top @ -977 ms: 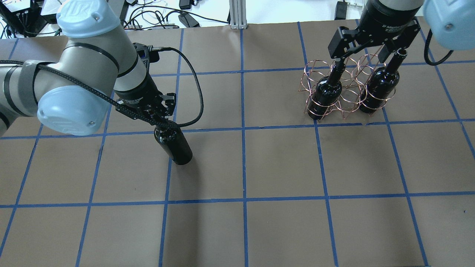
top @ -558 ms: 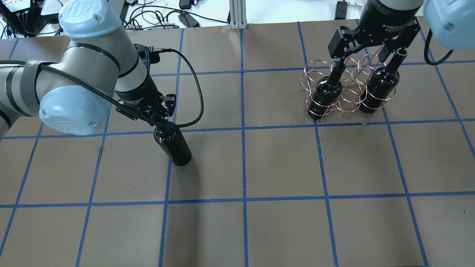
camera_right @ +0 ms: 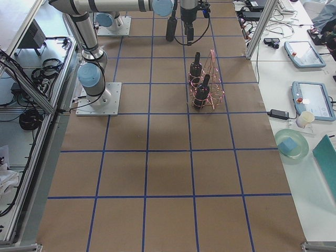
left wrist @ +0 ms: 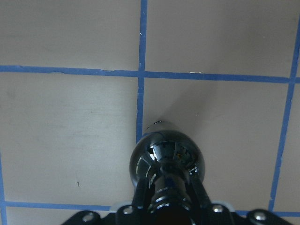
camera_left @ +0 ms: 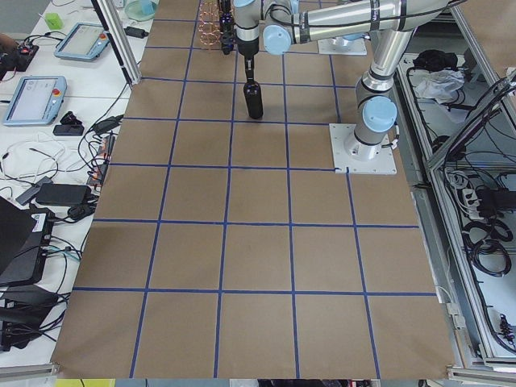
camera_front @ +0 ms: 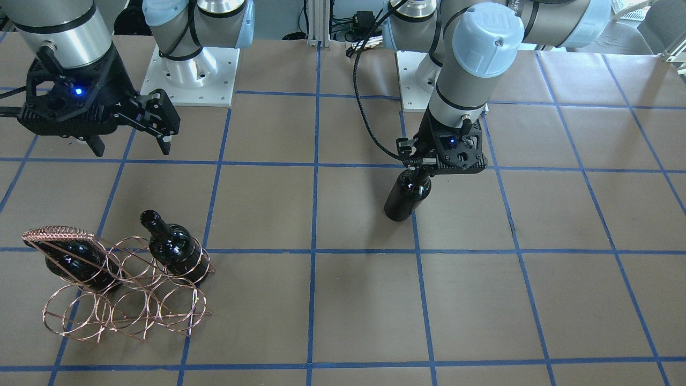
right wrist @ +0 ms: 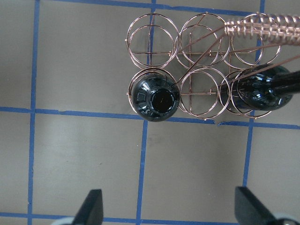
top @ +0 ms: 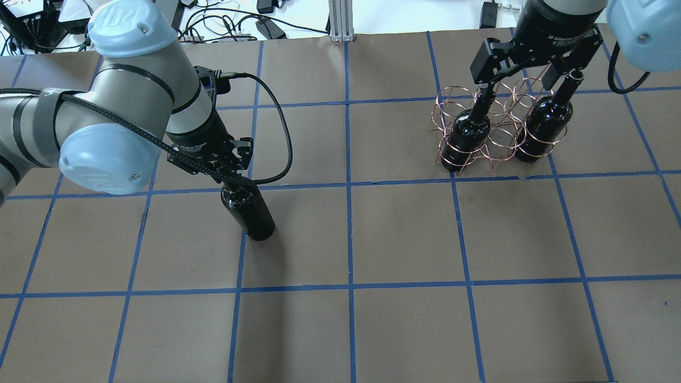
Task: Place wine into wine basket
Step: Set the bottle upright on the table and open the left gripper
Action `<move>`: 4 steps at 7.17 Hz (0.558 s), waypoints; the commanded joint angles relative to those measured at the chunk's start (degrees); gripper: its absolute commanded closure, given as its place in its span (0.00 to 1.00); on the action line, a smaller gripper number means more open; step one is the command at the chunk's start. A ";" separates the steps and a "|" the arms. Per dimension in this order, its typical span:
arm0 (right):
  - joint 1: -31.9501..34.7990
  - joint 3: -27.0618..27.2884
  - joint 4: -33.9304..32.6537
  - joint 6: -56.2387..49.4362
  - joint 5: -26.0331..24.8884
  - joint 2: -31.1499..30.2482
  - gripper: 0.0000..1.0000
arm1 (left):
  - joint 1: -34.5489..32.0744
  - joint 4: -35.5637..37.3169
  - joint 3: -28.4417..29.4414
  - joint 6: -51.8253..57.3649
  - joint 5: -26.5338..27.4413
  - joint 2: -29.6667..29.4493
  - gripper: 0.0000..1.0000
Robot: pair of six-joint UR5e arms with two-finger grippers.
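We hold the shiny black glass wine bottle point(top: 250, 213) upright by its neck in our left hand point(top: 233, 178); the copper wire basket point(top: 499, 139) stands far off, upper right.

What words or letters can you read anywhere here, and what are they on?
"UR": on the left arm's blue joint cap.
"2F Adaptive": white print on the right gripper's black body; the line below is too small to read.
The wine bottle in the left gripper: no label.
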 commanded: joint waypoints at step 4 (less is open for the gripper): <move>0.00 0.00 0.01 0.00 0.00 0.00 0.00 | 0.66 -7.49 8.93 0.42 0.87 2.75 0.00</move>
